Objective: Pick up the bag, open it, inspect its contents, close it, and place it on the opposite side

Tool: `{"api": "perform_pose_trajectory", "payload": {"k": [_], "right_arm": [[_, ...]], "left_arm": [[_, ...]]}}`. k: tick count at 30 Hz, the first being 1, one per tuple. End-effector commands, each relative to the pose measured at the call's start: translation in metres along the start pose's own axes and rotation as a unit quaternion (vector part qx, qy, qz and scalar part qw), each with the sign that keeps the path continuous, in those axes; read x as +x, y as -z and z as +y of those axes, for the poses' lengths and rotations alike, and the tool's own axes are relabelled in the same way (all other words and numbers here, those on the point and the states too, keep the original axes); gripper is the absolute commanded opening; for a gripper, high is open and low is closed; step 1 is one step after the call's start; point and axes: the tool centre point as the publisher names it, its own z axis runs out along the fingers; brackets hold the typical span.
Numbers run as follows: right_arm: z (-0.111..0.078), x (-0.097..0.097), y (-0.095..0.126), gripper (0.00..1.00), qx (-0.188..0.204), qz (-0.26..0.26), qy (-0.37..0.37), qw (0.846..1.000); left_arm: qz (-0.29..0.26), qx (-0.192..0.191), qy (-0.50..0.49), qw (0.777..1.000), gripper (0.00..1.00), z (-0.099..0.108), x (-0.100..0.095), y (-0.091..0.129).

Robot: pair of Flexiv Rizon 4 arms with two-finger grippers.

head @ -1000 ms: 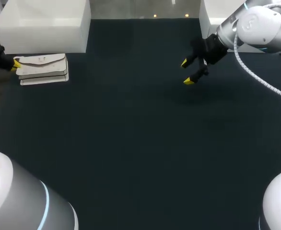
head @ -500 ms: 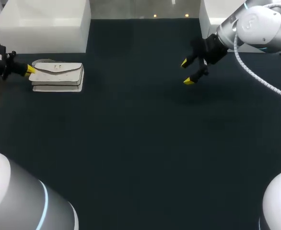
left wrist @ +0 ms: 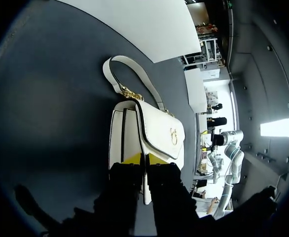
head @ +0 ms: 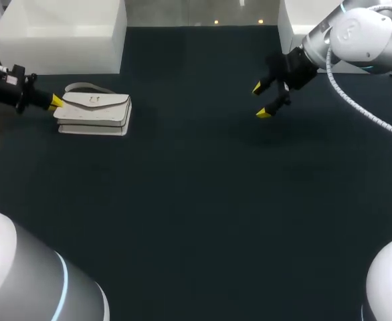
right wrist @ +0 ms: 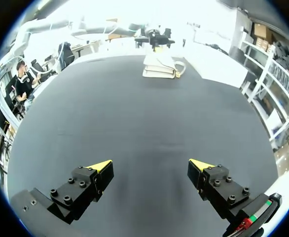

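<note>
The bag (head: 93, 112) lies flat on the dark bench (head: 182, 200), flap and gold clasp facing up. Its strap (left wrist: 129, 74) loops out on the side toward the white box (head: 59, 33) behind it. The bag's long axis runs across the bench, from the left arm's side toward the right arm's.

The left tool (head: 54, 101) sits at the end of the bag nearest that arm, in line with the long axis. In the left wrist view its fingers stand close together, with a thin white edge of the bag (left wrist: 154, 131) between the yellow tips. I judge the left tool (left wrist: 144, 159) clamped on that end.

The right tool (head: 261, 100) hangs well apart from the bag, beyond its far end, with fingers wide apart and nothing between them. From the right tool (right wrist: 152, 168) the bag (right wrist: 160, 66) shows small and far ahead. The left arm is clearly the nearer one, and any lift turns on its hold at the bag's end.

Compared with a second ago, the bag and the left tool have travelled together along the bag's long axis, away from the bench's left edge and toward the right tool. The right tool has not shifted.
</note>
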Motion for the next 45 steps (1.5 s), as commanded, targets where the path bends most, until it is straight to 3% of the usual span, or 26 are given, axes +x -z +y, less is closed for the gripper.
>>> {"api": "perform_pose_trajectory", "payload": {"k": [1,8,13,17,21,22,23,24,25,41,45], "right_arm": [[0.000,-0.001,-0.001,1.00,0.000,0.001,0.000,1.000],[0.000,-0.001,-0.001,1.00,0.000,0.001,0.000,1.000],[0.000,-0.001,-0.001,1.00,0.000,0.001,0.000,1.000],[0.000,-0.001,-0.001,1.00,0.000,0.001,0.000,1.000],[0.000,-0.001,-0.001,1.00,0.000,0.001,0.000,1.000],[0.000,-0.001,-0.001,1.00,0.000,0.001,0.000,1.000],[0.000,-0.001,-0.001,1.00,0.000,0.001,0.000,1.000],[0.000,-0.001,-0.001,1.00,0.000,0.001,0.000,1.000],[0.000,-0.001,-0.001,1.00,0.000,0.001,0.000,1.000],[0.000,-0.001,-0.001,1.00,0.000,0.001,0.000,1.000],[0.000,-0.001,-0.001,1.00,0.000,0.001,0.000,1.000]], "left_arm": [[0.000,0.004,-0.002,1.000,0.31,0.010,0.005,0.002],[-0.011,-0.037,-0.006,0.999,0.33,0.010,0.009,0.007],[-0.023,-0.051,-0.004,0.998,0.23,0.008,0.009,0.005],[-0.029,-0.071,0.004,0.997,0.29,0.003,0.005,0.002],[-0.034,-0.080,0.011,0.996,0.29,0.001,-0.001,-0.001],[-0.033,-0.081,0.013,0.996,0.24,0.000,-0.001,-0.002],[-0.033,-0.081,0.014,0.996,0.08,0.000,-0.002,-0.003],[-0.032,-0.081,0.015,0.996,0.00,0.001,-0.002,-0.004],[-0.029,-0.082,0.015,0.996,0.00,0.002,-0.001,-0.005],[-0.008,-0.095,-0.010,0.995,0.00,0.029,0.053,-0.071],[-0.001,-0.097,-0.011,0.995,0.00,0.031,0.059,-0.082]]}}
